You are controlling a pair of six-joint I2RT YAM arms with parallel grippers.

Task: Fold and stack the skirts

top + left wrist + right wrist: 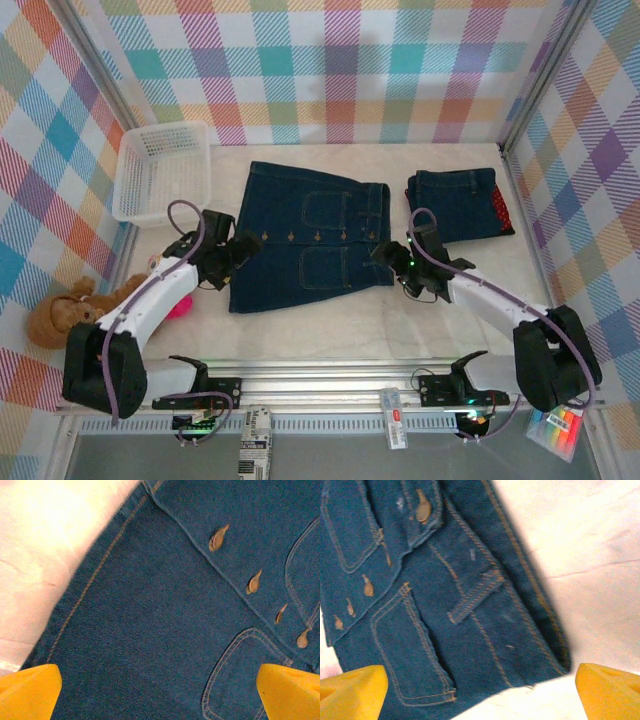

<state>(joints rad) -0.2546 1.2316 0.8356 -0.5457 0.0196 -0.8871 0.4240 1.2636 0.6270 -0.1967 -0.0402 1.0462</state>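
Note:
A dark blue denim skirt (305,240) lies spread flat in the middle of the table, its buttons and pockets facing up. My left gripper (240,250) hovers over the skirt's left edge, open. In the left wrist view its yellow fingertips (30,692) stand wide apart over the denim (165,610). My right gripper (392,262) is at the skirt's right, waistband side, also open. Its fingertips (610,690) straddle the waistband corner (520,645) with the belt loop. At the back right sits a folded denim skirt (455,200) on a red dotted skirt (504,212).
A white mesh basket (162,170) stands at the back left. A brown plush toy (60,315) and a pink one (178,305) lie by the left arm. Bare table (330,330) runs along the front. Checked walls close in the left, back and right.

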